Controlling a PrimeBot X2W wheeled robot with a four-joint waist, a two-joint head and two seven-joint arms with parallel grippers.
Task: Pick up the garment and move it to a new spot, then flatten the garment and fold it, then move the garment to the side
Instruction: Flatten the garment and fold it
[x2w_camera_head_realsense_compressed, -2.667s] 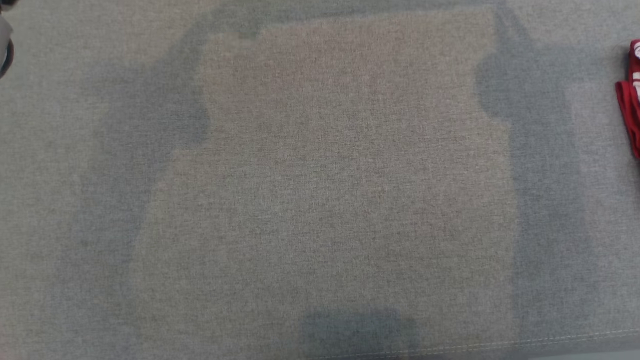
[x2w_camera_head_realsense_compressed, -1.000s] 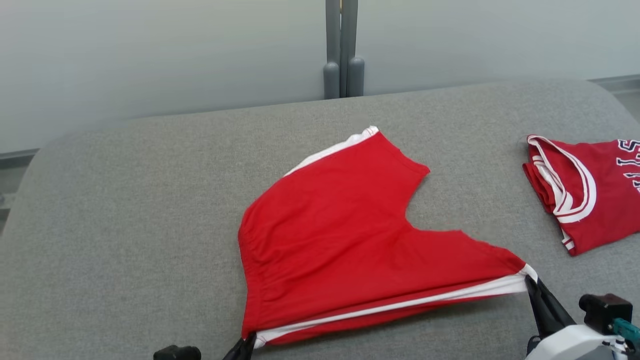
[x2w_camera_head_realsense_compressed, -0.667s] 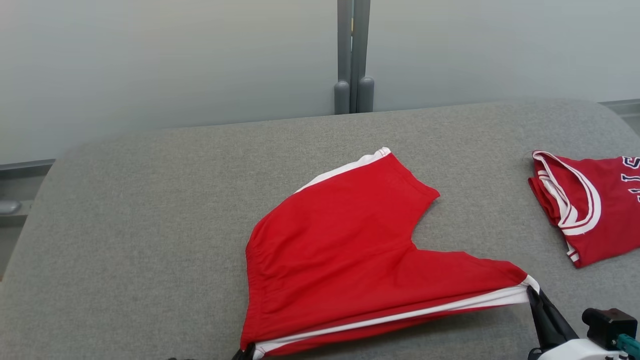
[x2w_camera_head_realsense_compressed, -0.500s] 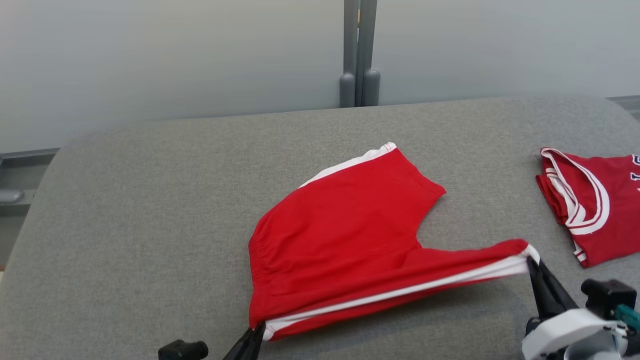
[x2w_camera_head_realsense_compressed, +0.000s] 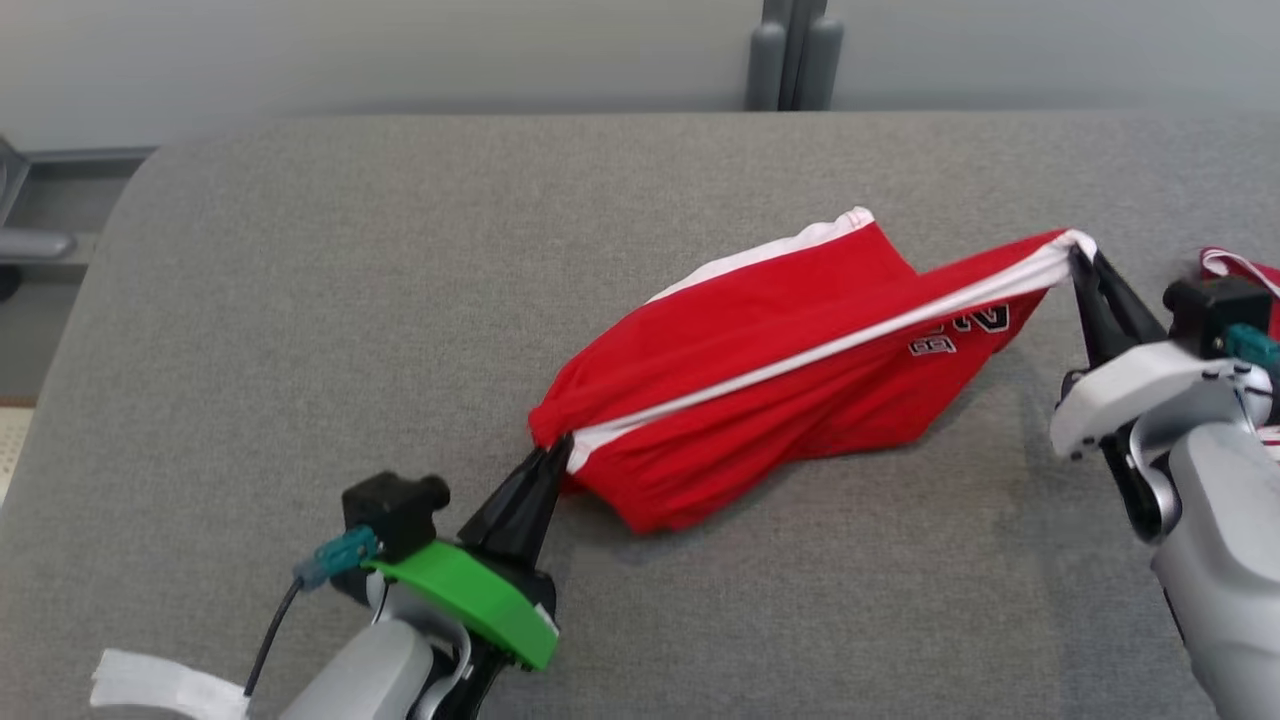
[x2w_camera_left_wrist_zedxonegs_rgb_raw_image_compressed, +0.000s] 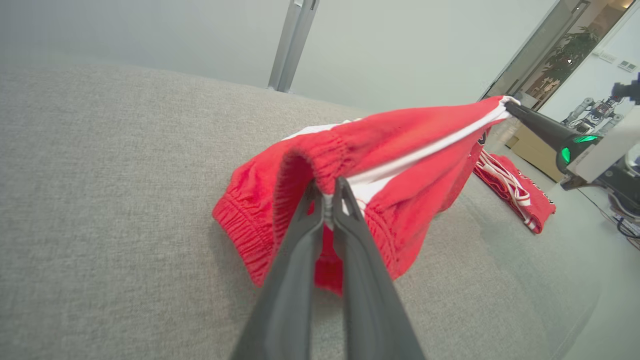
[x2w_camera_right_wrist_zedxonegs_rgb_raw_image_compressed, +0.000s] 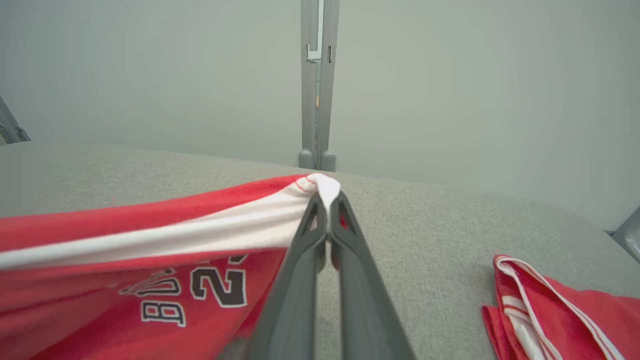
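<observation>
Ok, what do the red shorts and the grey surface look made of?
Red shorts: soft matte knit, likely jersey; it drapes and sags, with a gathered elastic waistband. Grey surface: woven upholstery fabric, matte, flecked weave visible.

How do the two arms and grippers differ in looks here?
Both have long dark tapered fingers, a black camera block and teal connector. The left gripper has a green mount and black cable; the right gripper has a white mount and pale grey forearm.

Grey fabric surface (x2w_camera_head_realsense_compressed: 300, 300) — pale wall (x2w_camera_head_realsense_compressed: 400, 50) behind, grey upright post (x2w_camera_head_realsense_compressed: 795, 55) at seam.
</observation>
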